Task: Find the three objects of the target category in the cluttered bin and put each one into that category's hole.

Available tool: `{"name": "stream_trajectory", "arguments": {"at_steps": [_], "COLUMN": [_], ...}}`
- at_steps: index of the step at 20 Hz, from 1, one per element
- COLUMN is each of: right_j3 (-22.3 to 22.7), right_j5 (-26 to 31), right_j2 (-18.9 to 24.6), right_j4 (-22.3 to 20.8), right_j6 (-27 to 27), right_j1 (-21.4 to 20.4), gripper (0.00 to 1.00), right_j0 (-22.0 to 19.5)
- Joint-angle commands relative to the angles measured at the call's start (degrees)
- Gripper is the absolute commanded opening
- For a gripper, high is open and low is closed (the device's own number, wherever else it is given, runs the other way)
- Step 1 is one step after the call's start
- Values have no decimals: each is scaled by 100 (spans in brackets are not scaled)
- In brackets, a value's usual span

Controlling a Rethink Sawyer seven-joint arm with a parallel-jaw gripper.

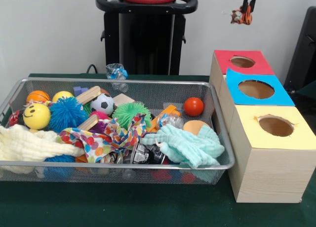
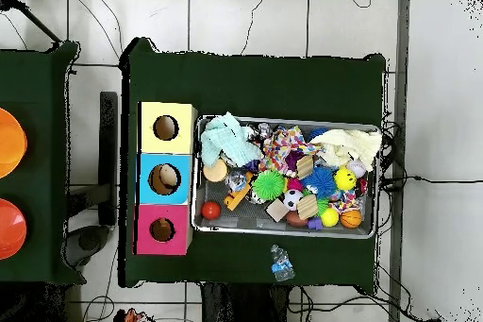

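- Green cloth-covered tabletop (image 1: 148,207), carrying a wire bin and a row of boxes side by side.
- Silver wire-mesh bin (image 1: 113,165), rectangular, filled with a jumble of balls, cloths and blocks.
- Three pale wooden boxes in a row just beside the bin, each with a round hole in its top: yellow-topped box (image 1: 274,138) nearest the front camera, blue-topped box (image 1: 254,89) in the middle, red-topped box (image 1: 242,61) farthest.
- Cream muslin cloth (image 1: 29,145), heaped over one end of the bin and draped on its rim.
- Mint-green towel (image 1: 187,145), crumpled at the end of the bin nearest the boxes.
- Multicoloured patterned cloth (image 1: 106,135), lying across the middle of the heap.
- Blue spiky ball (image 1: 66,113), beside a yellow smiley ball (image 1: 36,116).
- Green spiky ball (image 1: 129,112), near the bin's centre.
- Small soccer ball (image 1: 102,103), touching a wooden block (image 1: 89,94).
- Orange basketball-pattern ball (image 1: 38,95) and plain yellow ball (image 1: 62,95), at the far corner.
- Red ball (image 1: 193,106), alone on bare mesh near the boxes.
- Crumpled plastic bottle (image 1: 116,71), on the tabletop outside the bin.
- Claw (image 1: 244,12), high up beyond the red-topped box, past the table's far edge, clamped on a small orange striped toy (image 1: 241,16) that dangles from it.
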Motion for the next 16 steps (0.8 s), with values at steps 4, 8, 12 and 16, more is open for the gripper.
{"name": "stream_trajectory", "arguments": {"at_steps": [4, 8, 12, 16], "right_j3": [-203, 24, -35, -201], "right_j5": [9, -822, -1661, -2412], "right_j2": [359, 512, 526, 532], "right_j4": [438, 408, 299, 236], "right_j6": [1202, 1310, 1514, 1645], "right_j1": [-102, 327, 1042, 1834], "gripper": [0, 0, 0, 0], "right_j0": [145, 126, 241, 317]}}
